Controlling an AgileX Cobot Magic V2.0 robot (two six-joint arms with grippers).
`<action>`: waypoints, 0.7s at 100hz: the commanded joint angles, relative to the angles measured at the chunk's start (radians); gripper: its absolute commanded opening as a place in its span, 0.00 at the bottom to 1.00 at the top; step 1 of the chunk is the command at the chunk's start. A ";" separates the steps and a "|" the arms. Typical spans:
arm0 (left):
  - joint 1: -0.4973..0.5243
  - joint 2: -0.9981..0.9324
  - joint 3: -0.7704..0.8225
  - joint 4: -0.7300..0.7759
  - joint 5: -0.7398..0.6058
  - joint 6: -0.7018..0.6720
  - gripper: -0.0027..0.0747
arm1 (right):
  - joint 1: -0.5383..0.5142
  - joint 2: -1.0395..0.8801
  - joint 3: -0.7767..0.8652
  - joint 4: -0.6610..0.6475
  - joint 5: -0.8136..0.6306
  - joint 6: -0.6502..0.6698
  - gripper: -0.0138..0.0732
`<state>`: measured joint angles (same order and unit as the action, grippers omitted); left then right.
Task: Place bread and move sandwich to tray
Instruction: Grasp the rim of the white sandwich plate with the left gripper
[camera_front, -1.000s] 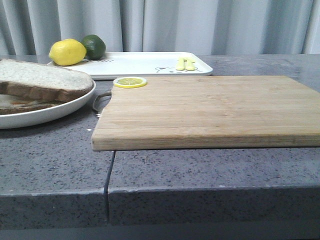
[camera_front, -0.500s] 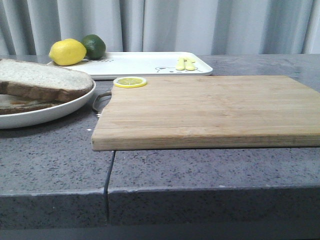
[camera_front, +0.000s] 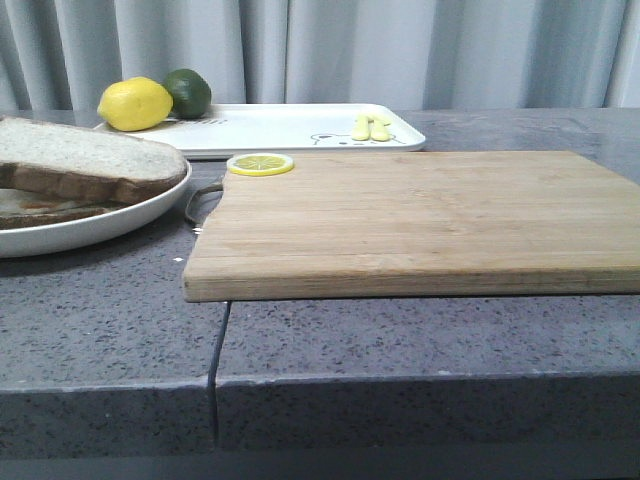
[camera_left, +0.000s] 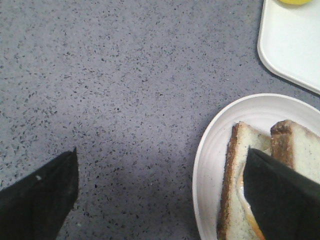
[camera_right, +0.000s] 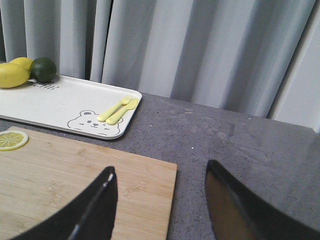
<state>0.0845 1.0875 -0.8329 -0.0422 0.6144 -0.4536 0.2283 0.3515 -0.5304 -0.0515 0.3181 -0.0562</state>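
Observation:
The bread (camera_front: 85, 157), a thick pale slice with a dark brown crust, leans on top of the sandwich (camera_front: 40, 208) on a round white plate (camera_front: 130, 215) at the left. In the left wrist view the bread (camera_left: 300, 147) overlaps the lower slice (camera_left: 232, 195), which has a strip of egg along it. My left gripper (camera_left: 161, 150) is open above the counter, with one finger (camera_left: 280, 195) over the plate. The white tray (camera_front: 290, 128) lies at the back. My right gripper (camera_right: 160, 167) is open and empty above the right end of the cutting board (camera_right: 75, 175). Neither gripper shows in the front view.
The wooden cutting board (camera_front: 420, 220) fills the middle, with a lemon slice (camera_front: 260, 163) at its far left corner. A lemon (camera_front: 135, 104) and a lime (camera_front: 188, 92) sit on the tray's left end. A seam (camera_front: 220, 340) runs through the counter to its front edge.

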 joint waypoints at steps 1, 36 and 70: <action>0.003 0.010 -0.030 -0.014 -0.069 -0.009 0.83 | -0.007 0.006 -0.026 -0.013 -0.076 0.003 0.63; 0.003 0.078 -0.030 -0.050 -0.072 0.083 0.83 | -0.007 0.006 -0.026 -0.013 -0.077 0.003 0.63; 0.002 0.107 -0.030 -0.073 -0.082 0.121 0.83 | -0.007 0.006 -0.026 -0.013 -0.077 0.003 0.63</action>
<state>0.0845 1.2110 -0.8329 -0.0932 0.5892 -0.3389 0.2283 0.3515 -0.5304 -0.0515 0.3181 -0.0562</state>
